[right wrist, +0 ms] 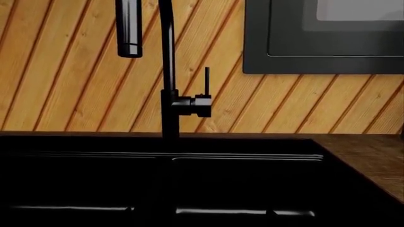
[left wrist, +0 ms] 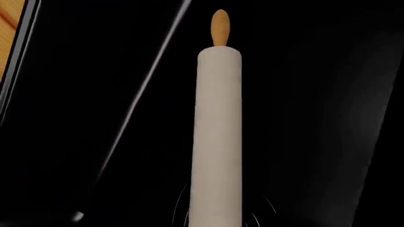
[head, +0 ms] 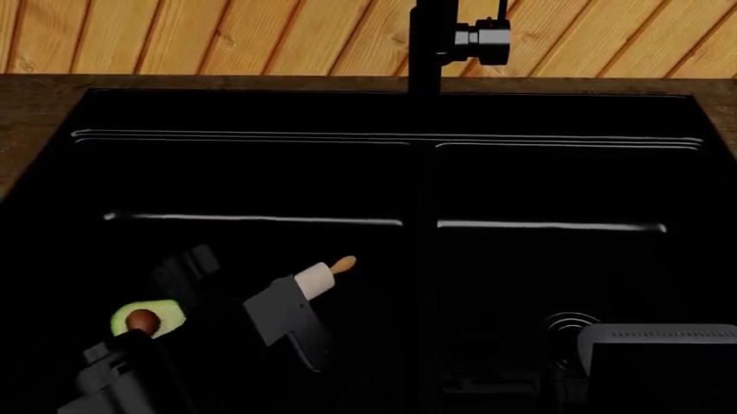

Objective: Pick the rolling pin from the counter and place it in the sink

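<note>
Two basins: you are looking down into the sink (head: 541, 172), glossy black, split by a centre divider, with a ringed drain showing near the right.
Rolling pin: your rolling pin (head: 313, 280) is over the left basin, just left of the divider; its cream roller and one tan handle stick out toward the far right from the left gripper.
Same pin, left wrist view: the roller (left wrist: 218, 137) runs straight away from the camera, tan handle at the far tip, black sink behind it.
Left gripper: your left gripper (head: 288, 315) is open around the near part of the rolling pin; whether the pin touches the basin floor you cannot tell, since everything below is black.
Right gripper: a grey block of your right arm (head: 657, 345) shows at the near right, over the right basin; the claw itself shows dimly to its left in the head view.
Avocado half: green with a brown pit, the avocado half (head: 148, 319) sits at the near left, beside your left arm and apart from the pin.
Faucet: the black faucet (head: 436, 43) stands at the far rim, in line with the divider; in the right wrist view it (right wrist: 169, 90) rises in front of the plank wall (right wrist: 75, 85).
Counter: brown wood counter (head: 34, 108) frames the sink at the far and left sides.
</note>
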`<state>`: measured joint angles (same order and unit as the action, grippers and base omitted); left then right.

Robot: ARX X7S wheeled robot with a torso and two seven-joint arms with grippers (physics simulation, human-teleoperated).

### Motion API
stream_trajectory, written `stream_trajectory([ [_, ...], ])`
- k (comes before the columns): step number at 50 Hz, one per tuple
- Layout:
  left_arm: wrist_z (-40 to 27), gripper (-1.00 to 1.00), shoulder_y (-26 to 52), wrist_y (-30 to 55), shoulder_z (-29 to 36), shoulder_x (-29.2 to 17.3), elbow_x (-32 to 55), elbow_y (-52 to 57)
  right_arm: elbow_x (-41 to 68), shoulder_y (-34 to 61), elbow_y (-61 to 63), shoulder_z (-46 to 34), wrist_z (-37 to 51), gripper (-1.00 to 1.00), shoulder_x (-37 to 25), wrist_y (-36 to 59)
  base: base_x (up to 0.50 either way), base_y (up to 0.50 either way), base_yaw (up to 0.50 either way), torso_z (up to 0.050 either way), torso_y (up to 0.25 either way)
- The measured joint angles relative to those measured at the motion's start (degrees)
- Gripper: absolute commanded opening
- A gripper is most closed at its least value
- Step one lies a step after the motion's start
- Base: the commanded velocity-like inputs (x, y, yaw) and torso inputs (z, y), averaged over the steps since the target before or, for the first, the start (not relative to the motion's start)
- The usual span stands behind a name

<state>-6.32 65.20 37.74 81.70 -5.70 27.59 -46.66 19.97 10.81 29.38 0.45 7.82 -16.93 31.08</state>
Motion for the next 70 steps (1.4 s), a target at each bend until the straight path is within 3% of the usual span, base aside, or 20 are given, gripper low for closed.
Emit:
stream_trajectory([
  [16,-5.6,1.00,0.6,9.7,-5.4,-12.4,18.2,26.5,0.3,-0.1,0.1,-0.1,0.2,1.00,-0.2,-0.4,-0.02,0.00,0.01,0.000,0.000],
  [24,-14.0,1.00,0.0,16.6,-11.6,-20.6,28.8,44.3,0.5,-0.3,0.0,-0.1,0.3,1.00,-0.3,-0.7,-0.01,0.00,0.00,0.000,0.000],
  [32,-24.2,1.00,-2.3,19.1,-20.1,-29.4,31.3,58.7,0.8,-0.7,0.0,0.1,0.3,1.00,-0.4,-1.4,-0.01,0.00,0.00,0.000,0.004],
  [52,-35.9,1.00,-17.5,1.7,-32.0,-46.8,41.9,85.4,0.9,-1.4,-0.4,-0.3,0.5,1.00,-0.6,-2.5,0.00,0.00,0.00,0.000,0.002],
  [70,-38.4,1.00,-33.5,-18.0,-37.3,-60.7,37.1,98.6,1.1,-1.9,-0.7,-0.5,0.8,1.00,-0.7,-3.3,0.00,0.00,0.00,0.000,0.000],
])
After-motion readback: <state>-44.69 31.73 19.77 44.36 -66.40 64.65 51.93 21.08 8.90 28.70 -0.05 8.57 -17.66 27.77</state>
